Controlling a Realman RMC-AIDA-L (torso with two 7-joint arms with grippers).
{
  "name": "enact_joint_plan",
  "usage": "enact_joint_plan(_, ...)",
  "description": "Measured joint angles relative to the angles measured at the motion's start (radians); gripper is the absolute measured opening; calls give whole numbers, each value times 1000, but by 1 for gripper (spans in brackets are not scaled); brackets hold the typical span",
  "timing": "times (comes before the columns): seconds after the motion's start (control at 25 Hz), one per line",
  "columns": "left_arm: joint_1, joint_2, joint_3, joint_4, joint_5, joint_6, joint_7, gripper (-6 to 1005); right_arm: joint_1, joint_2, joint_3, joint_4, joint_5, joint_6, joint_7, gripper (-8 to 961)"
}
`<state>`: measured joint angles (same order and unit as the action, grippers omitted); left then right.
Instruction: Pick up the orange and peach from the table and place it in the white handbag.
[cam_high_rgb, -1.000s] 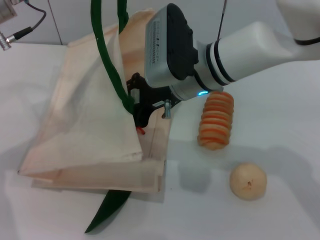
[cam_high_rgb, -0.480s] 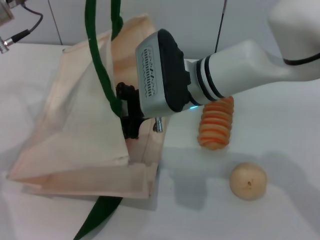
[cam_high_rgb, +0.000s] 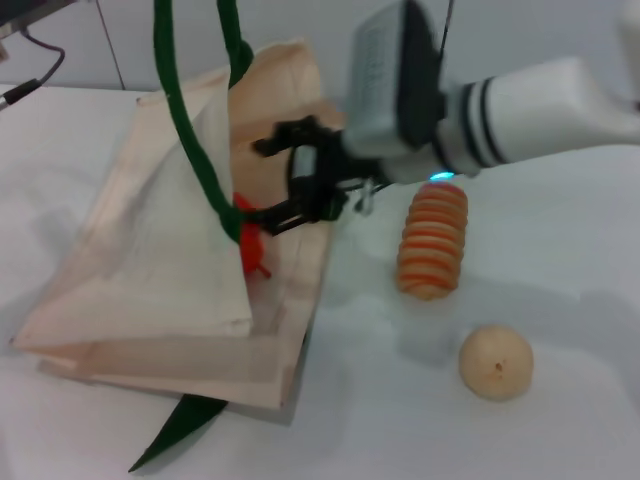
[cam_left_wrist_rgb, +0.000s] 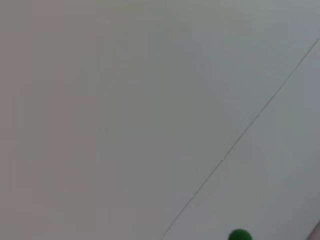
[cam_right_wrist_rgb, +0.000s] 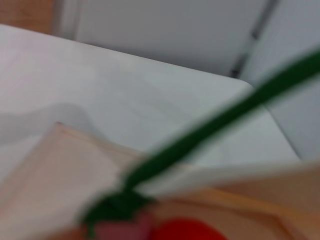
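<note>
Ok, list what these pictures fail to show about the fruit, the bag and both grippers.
- Orange: head view, mostly hidden by the bag flap and green strap.
- Peach: right wrist view, blurred and cut off by the edge.
- Left gripper: outside every view.
- Right gripper: open at the bag mouth.

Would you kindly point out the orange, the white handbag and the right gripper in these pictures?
orange (cam_high_rgb: 249, 243): head view, on the red sliver showing in the bag's mouth.
white handbag (cam_high_rgb: 150, 260): head view, on its flat cream front panel.
right gripper (cam_high_rgb: 283, 182): head view, midway between the open black fingertips.
</note>
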<state>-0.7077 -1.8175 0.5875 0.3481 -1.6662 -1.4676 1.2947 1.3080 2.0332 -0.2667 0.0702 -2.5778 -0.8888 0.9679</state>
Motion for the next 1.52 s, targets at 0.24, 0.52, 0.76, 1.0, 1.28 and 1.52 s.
enact_joint_plan(0.24, 7, 1, 0, 0, 2, 20, 1, 122, -136, -4, 1, -224, 4, -147, 130, 878)
enact_joint_plan(0.52, 26, -9, 2, -9, 6, 62, 68, 126, -291, -4, 16, -431, 128, -220, 206, 893)
enact_joint_plan(0.76, 28, -21, 12, -38, 20, 105, 120, 231, -390, -5, 23, -484, 336, -244, 190, 893)
enact_joint_plan(1.0, 22, -31, 15, -50, 83, 108, 140, 416, -456, -4, 23, -476, 552, -271, 105, 893)
enact_joint_plan(1.28, -4, -76, 15, -49, 217, 127, 196, 701, -469, -4, 23, -473, 579, -285, 87, 893)
enact_joint_plan(1.52, 11, -99, -1, -45, 169, 140, 291, 868, -483, -2, 30, -470, 611, -284, 81, 893)
